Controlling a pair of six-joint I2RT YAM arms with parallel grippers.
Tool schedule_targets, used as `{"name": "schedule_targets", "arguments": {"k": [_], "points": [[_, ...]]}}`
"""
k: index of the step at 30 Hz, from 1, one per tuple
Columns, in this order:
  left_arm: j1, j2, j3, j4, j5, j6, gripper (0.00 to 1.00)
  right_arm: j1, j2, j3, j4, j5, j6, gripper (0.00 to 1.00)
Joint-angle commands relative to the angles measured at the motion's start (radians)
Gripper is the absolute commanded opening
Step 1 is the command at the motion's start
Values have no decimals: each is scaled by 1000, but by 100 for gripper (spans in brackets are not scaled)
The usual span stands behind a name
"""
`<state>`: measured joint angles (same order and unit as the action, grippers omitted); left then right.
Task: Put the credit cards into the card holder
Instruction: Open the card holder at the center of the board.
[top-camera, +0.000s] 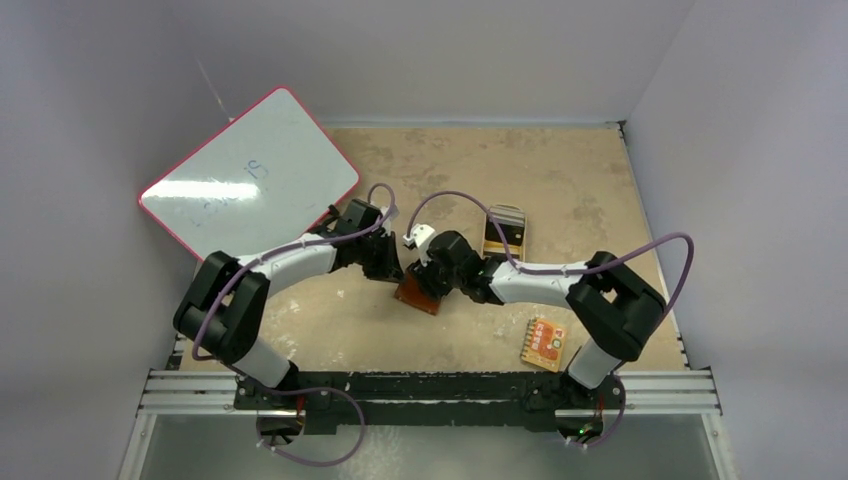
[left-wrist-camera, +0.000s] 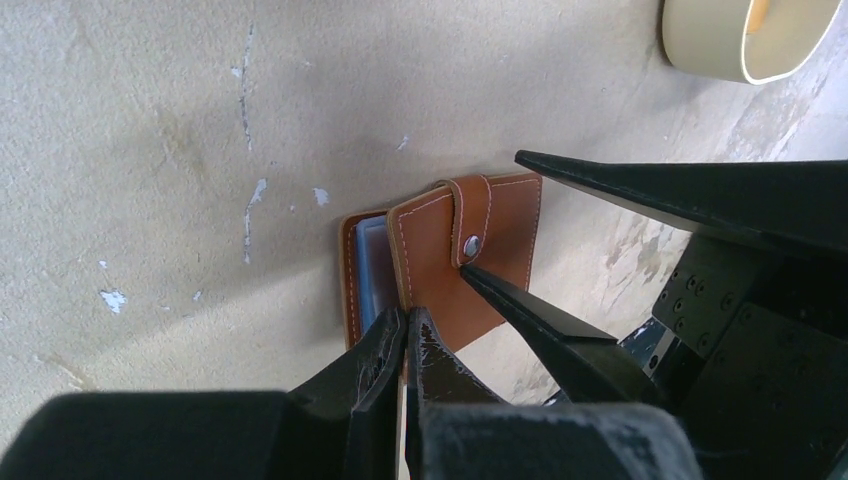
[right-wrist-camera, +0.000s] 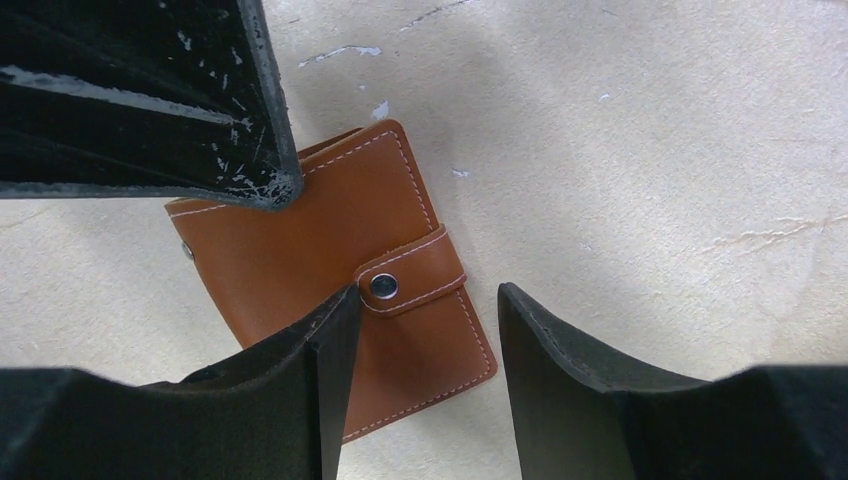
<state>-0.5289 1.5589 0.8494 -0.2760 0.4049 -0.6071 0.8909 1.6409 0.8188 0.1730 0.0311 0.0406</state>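
The brown card holder lies on the table between the two arms, its snap tab fastened. My left gripper is shut on the edge of its cover, which stands slightly raised, and a bluish-grey pocket shows beneath it. My right gripper is open. One of its fingertips touches the cover beside the snap, the other hangs over bare table. I cannot make out the credit cards; a dark shape lies in the tan dish.
A white board with a red rim lies at the back left. An orange-red patterned notebook lies at the front right, near the right arm's base. The tan dish stands behind and to the right of the card holder.
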Motion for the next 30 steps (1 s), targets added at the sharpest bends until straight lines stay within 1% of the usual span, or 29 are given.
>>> {"name": "schedule_targets", "arguments": {"k": [1,4,9,13,17,23,25,30], "points": [[9,3,45,20,18,17,0,26,4,30,57,-42,-30,57],[16,11,43,19,9,23,0,28,-4,16,75,-72,-40,57],[26,24,47,8,-5,31,0,28,4,7,75,-75,-53,56],[28,20,43,6,-11,30,0,29,28,12,61,-4,-47,53],[32,27,45,-7,-19,38,0,28,35,9,67,34,-34,48],[33,29,49,-25,-27,46,0,29,57,13,61,84,0,34],[33,25,50,-32,-29,49,0,28,64,14,62,98,10,27],[39,17,53,-52,-37,59,0,29,47,-9,58,117,71,3]]}}
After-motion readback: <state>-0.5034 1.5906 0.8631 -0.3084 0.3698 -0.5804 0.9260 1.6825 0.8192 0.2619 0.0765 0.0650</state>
